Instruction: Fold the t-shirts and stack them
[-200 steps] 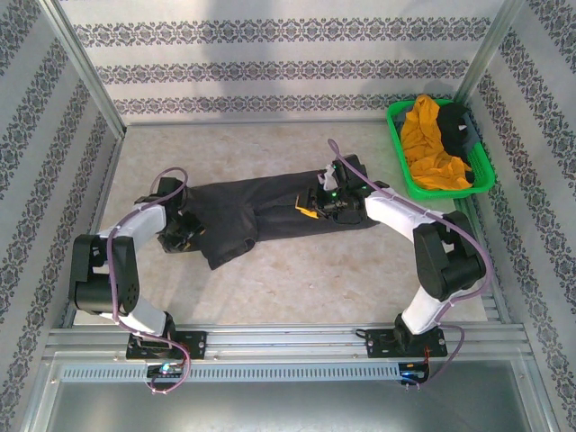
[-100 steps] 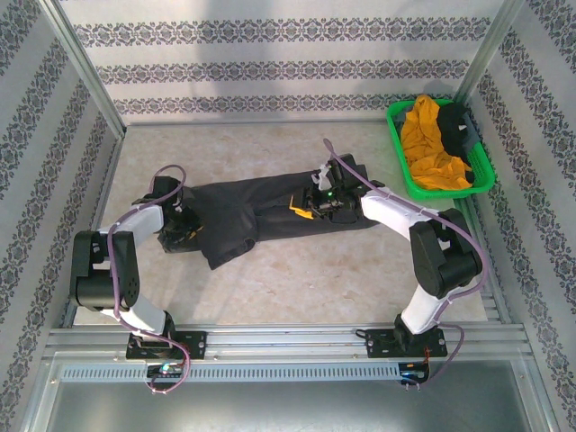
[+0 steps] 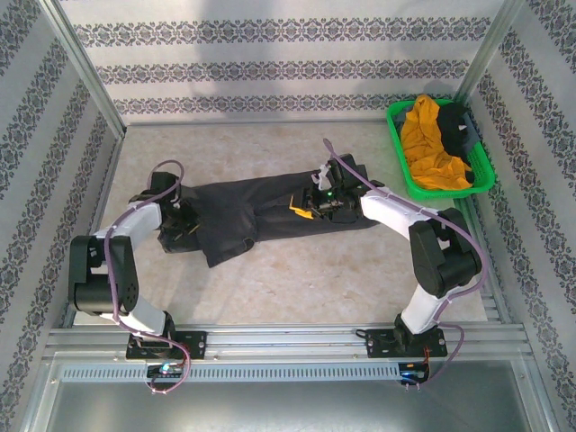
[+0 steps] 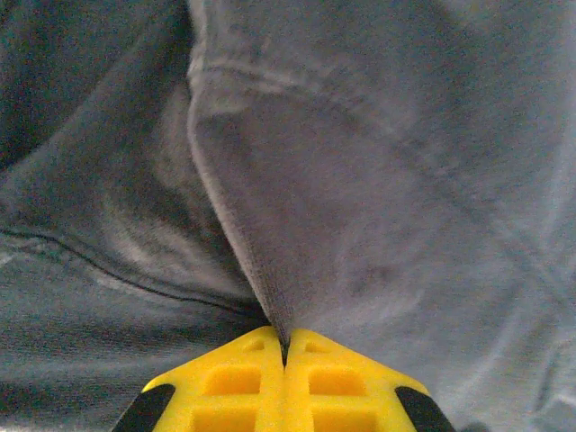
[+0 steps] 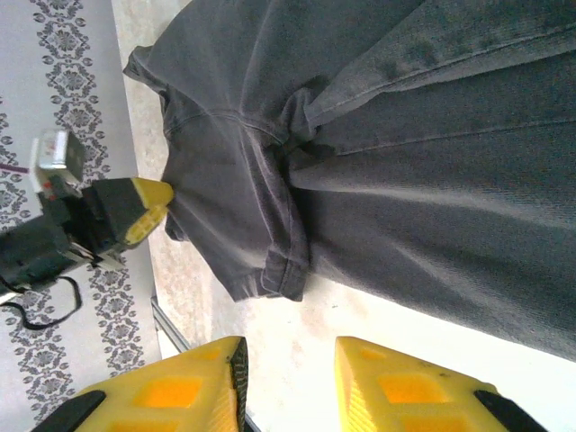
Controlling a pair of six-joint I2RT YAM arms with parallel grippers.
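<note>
The dark charcoal t-shirt [image 3: 243, 209] lies spread lengthwise across the middle of the table. My left gripper [image 3: 183, 225] is at its left end, shut on a raised pinch of the grey cloth [image 4: 378, 180]; the yellow fingers [image 4: 234, 387] meet with the fold squeezed between them at the left gripper's tips [image 4: 284, 346]. My right gripper [image 3: 306, 209] hovers over the shirt's right half, open, with nothing between its fingers [image 5: 396, 387]. In the right wrist view the shirt [image 5: 405, 180] stretches away toward the left gripper [image 5: 148, 211]. A mustard-orange t-shirt [image 3: 430, 144] and a black t-shirt [image 3: 459, 126] lie bunched in the basket.
The green plastic basket [image 3: 397, 155] stands at the back right corner. Patterned walls close the table on three sides, and a metal rail [image 3: 288, 337] runs along the near edge. Bare tabletop [image 3: 315, 279] lies in front of the shirt.
My left gripper has closed onto a fold at the shirt's left end. My right gripper has shifted slightly to the left over the shirt and stays open.
</note>
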